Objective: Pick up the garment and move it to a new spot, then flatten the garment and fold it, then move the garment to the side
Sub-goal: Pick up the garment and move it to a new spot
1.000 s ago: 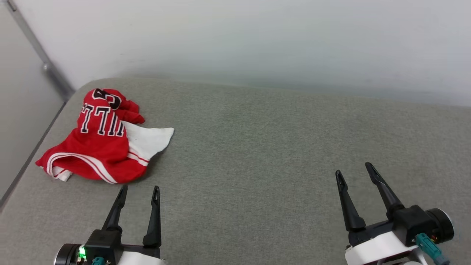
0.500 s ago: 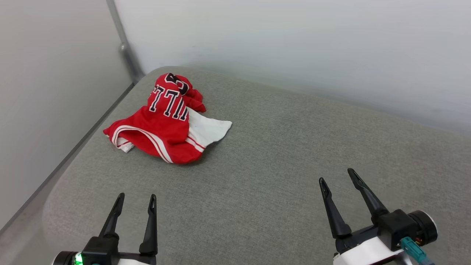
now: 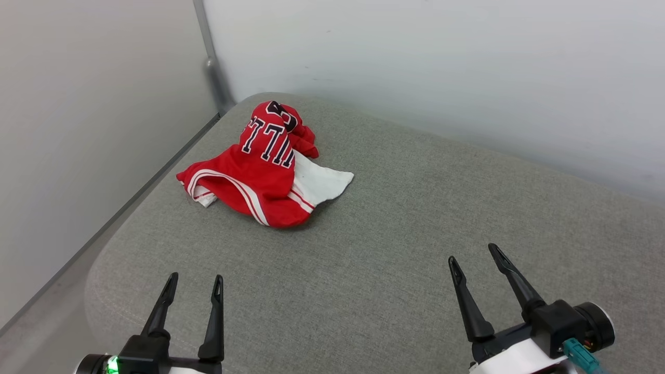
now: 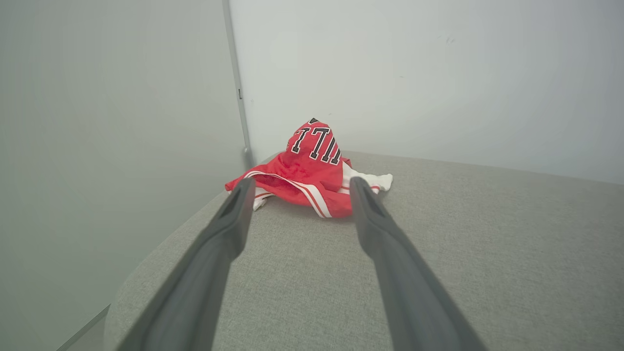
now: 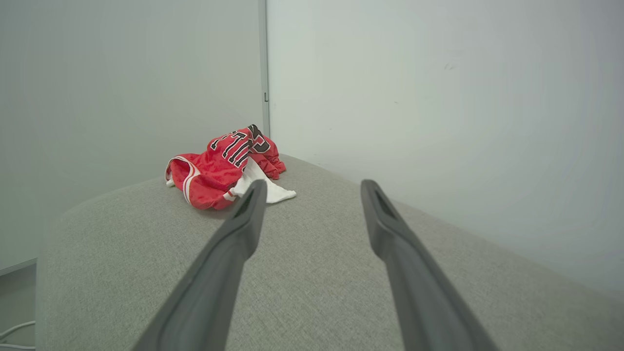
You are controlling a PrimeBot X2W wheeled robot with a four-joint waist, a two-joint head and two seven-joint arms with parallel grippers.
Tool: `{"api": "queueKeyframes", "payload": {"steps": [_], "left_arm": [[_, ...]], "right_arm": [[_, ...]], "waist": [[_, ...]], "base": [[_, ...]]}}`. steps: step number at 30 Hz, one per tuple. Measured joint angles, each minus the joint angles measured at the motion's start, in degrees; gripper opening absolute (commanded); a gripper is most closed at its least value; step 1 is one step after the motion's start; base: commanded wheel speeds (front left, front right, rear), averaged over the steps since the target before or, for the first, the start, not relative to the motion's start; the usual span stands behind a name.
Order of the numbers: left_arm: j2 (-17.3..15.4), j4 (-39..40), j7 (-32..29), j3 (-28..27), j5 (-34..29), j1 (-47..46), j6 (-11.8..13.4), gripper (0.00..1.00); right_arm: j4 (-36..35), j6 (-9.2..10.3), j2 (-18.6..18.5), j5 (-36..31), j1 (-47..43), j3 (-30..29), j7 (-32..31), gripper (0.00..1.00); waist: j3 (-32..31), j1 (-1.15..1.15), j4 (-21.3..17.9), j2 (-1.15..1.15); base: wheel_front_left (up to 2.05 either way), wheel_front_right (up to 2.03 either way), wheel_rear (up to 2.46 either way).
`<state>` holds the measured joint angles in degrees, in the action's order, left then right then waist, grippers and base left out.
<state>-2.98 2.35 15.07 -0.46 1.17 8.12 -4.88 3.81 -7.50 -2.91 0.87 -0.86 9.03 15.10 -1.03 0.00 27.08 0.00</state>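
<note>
The garment (image 3: 262, 169) lies crumpled in a heap near the far left corner of the grey cushioned surface (image 3: 395, 249): red cloth with black white-outlined letters on top, a white sleeve spread to its right, striped trim at the front. It also shows in the left wrist view, garment (image 4: 312, 168), and the right wrist view, garment (image 5: 219, 168). My left gripper (image 3: 195, 280) hovers open near the front left, well short of the heap. My right gripper (image 3: 474, 254) stands open at the front right, empty.
Pale walls meet in a corner behind the garment, with a grey vertical strip (image 3: 210, 57) along the joint. The cushion's rounded left edge (image 3: 104, 259) drops to a narrow floor gap beside the left wall. A white cable (image 5: 14, 334) lies on the floor.
The head view has swung left, so the garment now sits nearer the picture's middle. The garment itself has not moved. Both grippers stay open but have swung along with the view.
</note>
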Motion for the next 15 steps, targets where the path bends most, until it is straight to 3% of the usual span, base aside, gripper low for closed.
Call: {"api": "queueKeyframes", "payload": {"steps": [11, 15], "left_arm": [[0.0, 0.3, 0.0, -0.2, 0.3, 0.5, 0.0, 1.0], [0.0, 0.0, 0.0, -0.7, 3.7, -0.3, -0.3, 1.0]], "right_arm": [[0.0, 0.0, 0.0, 0.1, -0.3, 0.4, 0.0, 1.0], [-0.3, 0.0, 0.0, -0.5, 0.0, 0.3, 0.0, 1.0]], "waist": [[0.4, 0.0, -0.1, 0.0], [2.0, 0.0, -0.6, 0.0]], "base": [[0.0, 0.0, 0.0], [0.0, 0.0, 0.0]]}}
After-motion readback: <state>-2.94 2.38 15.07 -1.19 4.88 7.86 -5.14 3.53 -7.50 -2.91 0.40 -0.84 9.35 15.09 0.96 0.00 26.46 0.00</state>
